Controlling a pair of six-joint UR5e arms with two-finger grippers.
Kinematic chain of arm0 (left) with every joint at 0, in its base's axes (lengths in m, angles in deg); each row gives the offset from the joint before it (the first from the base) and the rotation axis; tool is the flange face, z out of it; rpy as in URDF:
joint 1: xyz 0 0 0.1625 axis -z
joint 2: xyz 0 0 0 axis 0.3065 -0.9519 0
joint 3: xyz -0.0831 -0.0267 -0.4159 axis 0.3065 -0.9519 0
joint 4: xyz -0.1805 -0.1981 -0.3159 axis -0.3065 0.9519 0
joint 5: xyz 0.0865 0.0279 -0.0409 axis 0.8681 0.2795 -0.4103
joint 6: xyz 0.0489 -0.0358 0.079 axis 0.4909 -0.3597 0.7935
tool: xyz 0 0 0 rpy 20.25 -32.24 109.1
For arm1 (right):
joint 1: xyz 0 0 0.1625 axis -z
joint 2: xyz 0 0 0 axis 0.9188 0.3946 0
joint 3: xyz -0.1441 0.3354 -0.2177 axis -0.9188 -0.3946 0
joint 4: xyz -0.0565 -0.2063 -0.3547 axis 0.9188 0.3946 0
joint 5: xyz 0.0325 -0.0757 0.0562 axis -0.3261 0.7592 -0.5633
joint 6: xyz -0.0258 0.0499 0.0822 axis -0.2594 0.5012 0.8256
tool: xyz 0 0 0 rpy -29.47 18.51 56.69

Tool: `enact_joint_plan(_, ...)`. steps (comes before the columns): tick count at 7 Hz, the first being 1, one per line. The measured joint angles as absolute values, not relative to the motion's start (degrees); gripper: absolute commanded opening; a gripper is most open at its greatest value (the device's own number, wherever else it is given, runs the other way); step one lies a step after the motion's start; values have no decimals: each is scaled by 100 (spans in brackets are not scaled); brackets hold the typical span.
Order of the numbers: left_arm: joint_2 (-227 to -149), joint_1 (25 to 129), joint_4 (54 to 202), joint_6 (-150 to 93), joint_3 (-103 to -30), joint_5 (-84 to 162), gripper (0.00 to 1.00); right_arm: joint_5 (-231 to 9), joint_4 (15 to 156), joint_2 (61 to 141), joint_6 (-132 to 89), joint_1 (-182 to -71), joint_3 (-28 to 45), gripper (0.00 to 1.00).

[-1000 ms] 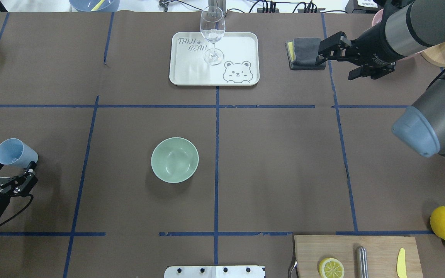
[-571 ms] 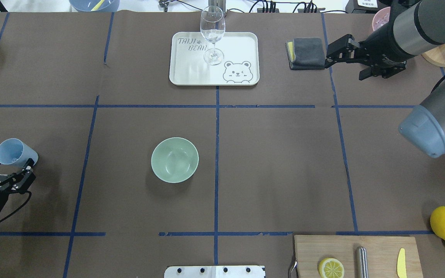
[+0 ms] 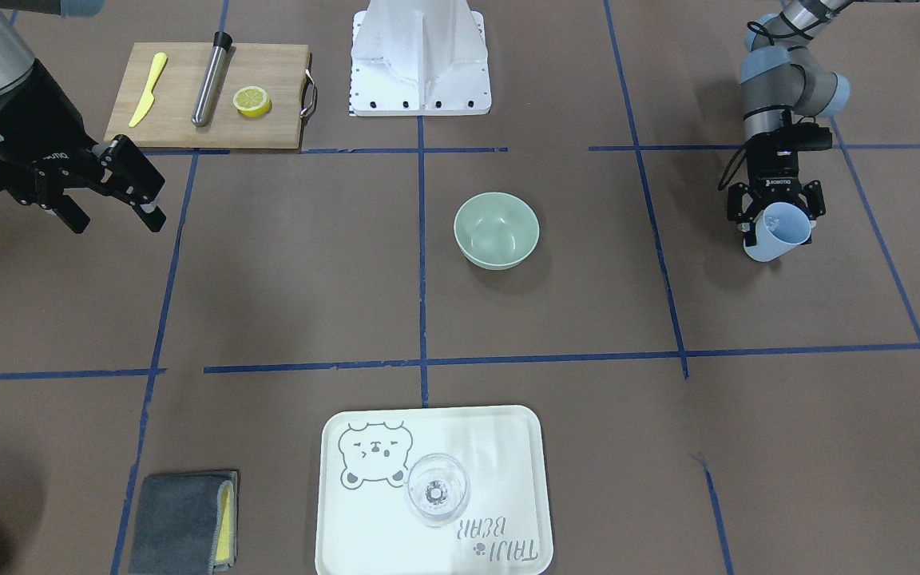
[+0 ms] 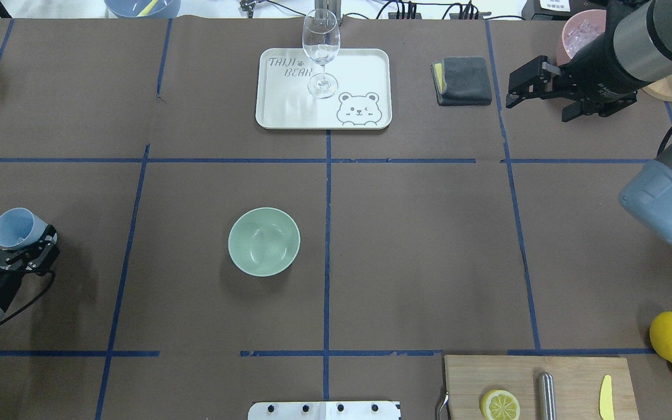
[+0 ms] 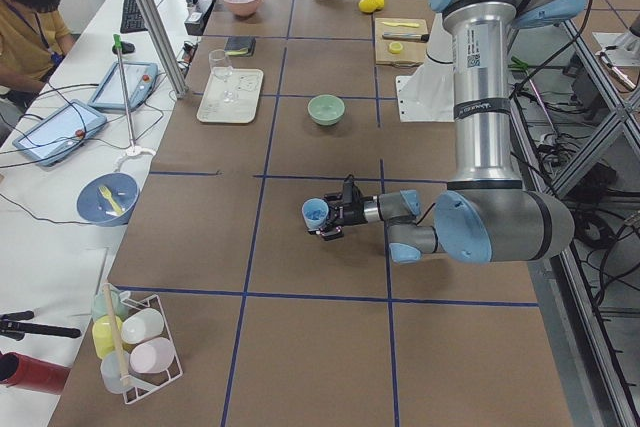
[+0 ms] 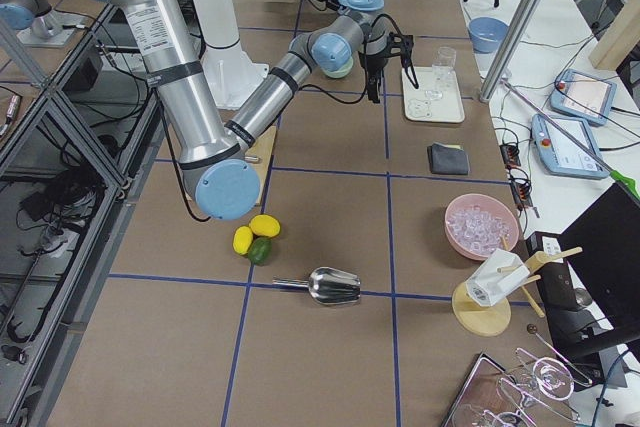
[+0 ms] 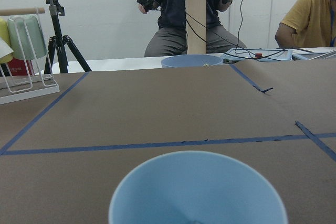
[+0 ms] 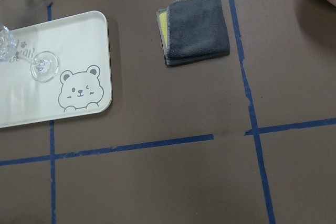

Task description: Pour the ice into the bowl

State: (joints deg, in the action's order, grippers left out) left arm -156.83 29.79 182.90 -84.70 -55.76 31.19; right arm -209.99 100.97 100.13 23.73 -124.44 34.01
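The pale mint-green bowl stands upright near the table's middle, and its inside looks bare. At the left edge stands a light blue cup. My left gripper lies level at table height and is open, with a finger on either side of the cup. The left wrist view shows the cup's rim. Ice shows in the pink container. My right gripper hangs open and holds nothing at the far right, beside a grey cloth.
A white tray with a wine glass sits at the back middle. A pink container stands back right. A cutting board, lemons and a metal scoop lie near right.
My left gripper has slid forward until its fingers flank the cup. My right gripper has drawn back to the right, away from the grey cloth.
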Motion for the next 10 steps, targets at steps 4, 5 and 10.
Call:
enact_joint_plan(4, -15789, 3140, 18331, -8032, -5568, 2863, 0, -20974, 10097, 9953, 2379, -12441, 3403, 100)
enact_joint_plan(5, -15872, 3228, 18436, -7576, -5607, 2806, 0, -20967, 10097, 9945, 2385, -12441, 3403, 100)
enact_joint_plan(10, -16813, 3735, 18847, -3485, -7014, 1786, 0, -20927, 10078, 9981, 2383, -12433, 3342, 100)
